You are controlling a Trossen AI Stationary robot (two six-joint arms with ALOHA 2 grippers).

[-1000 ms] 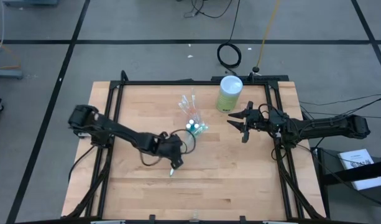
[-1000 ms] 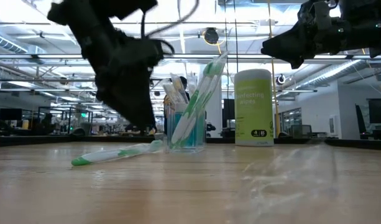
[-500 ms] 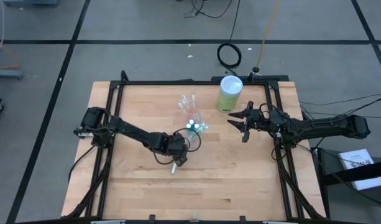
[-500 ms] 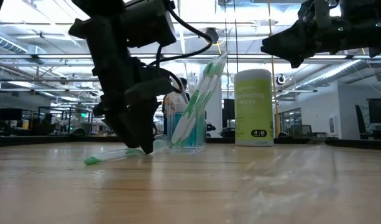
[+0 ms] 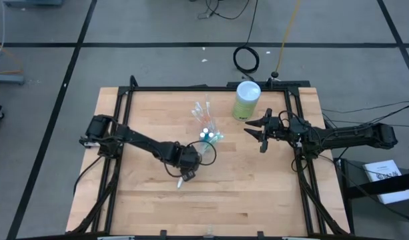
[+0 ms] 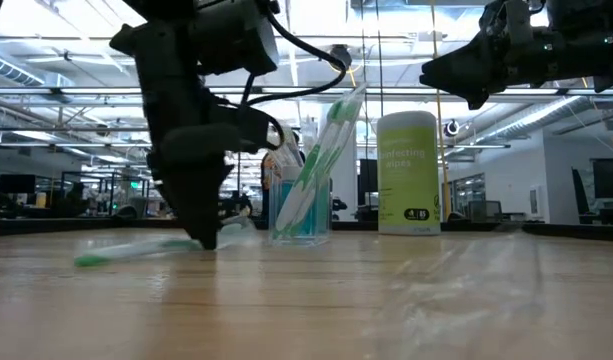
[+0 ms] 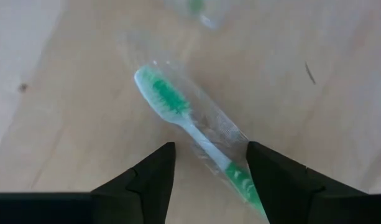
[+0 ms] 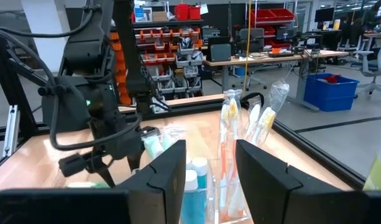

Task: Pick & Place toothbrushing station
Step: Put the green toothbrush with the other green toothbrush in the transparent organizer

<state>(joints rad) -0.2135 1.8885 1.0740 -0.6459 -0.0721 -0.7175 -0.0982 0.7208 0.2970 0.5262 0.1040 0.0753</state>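
Note:
A green-white toothbrush (image 7: 178,115) in a clear wrapper lies flat on the wooden table (image 5: 257,187), near the middle. My left gripper (image 7: 209,177) points straight down over its handle, open, with one finger on each side and the tips at the table (image 6: 206,240). Beyond it stands a clear cup (image 5: 205,125) holding more toothbrushes (image 6: 321,150) and small capped tubes (image 8: 196,171). My right gripper (image 5: 255,137) hovers open and level at the right, above the table, holding nothing. My left gripper straddles the toothbrush's handle (image 7: 237,177) from above, its fingers on either side of it. The handle and its wrapper lie against the inner side of one finger (image 7: 265,180); the other finger stands apart from it. The toothbrush rests flat on the table.
A lime-green canister with a white lid (image 5: 245,100) stands at the back right of the cup. A black frame (image 5: 124,100) runs round the table. Bare wood lies toward the near edge.
My left gripper has come down to the table and tipped to point straight down over the toothbrush. The toothbrush has slid a little along the table, its head going toward the near left. My right arm has kept still.

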